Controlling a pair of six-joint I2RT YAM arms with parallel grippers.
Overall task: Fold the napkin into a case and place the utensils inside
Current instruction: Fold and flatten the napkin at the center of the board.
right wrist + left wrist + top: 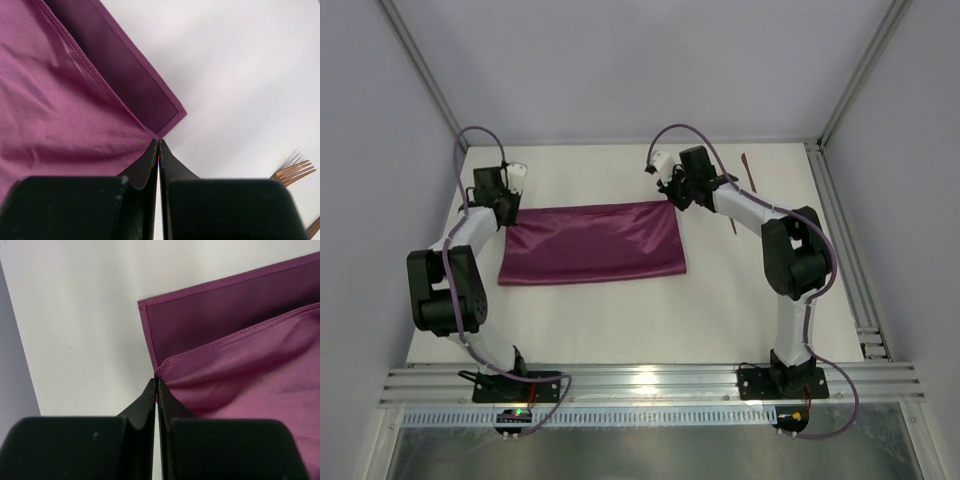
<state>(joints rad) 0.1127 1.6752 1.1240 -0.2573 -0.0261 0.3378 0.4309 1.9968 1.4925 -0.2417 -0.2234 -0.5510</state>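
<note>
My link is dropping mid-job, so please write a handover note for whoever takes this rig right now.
Left gripper: shut on the napkin, upper layer's far-left corner.
Right gripper: shut on that layer's far-right corner.
Napkin doubled over, upper edge just short of the lower layer's far edge.
Utensils lie right of the right gripper, outside the cloth.
Done: first fold.
Left: release, further folds, utensils inside.

White table (620, 320); aluminium rails (650, 380) along near edge; grey walls (620, 60)
</note>
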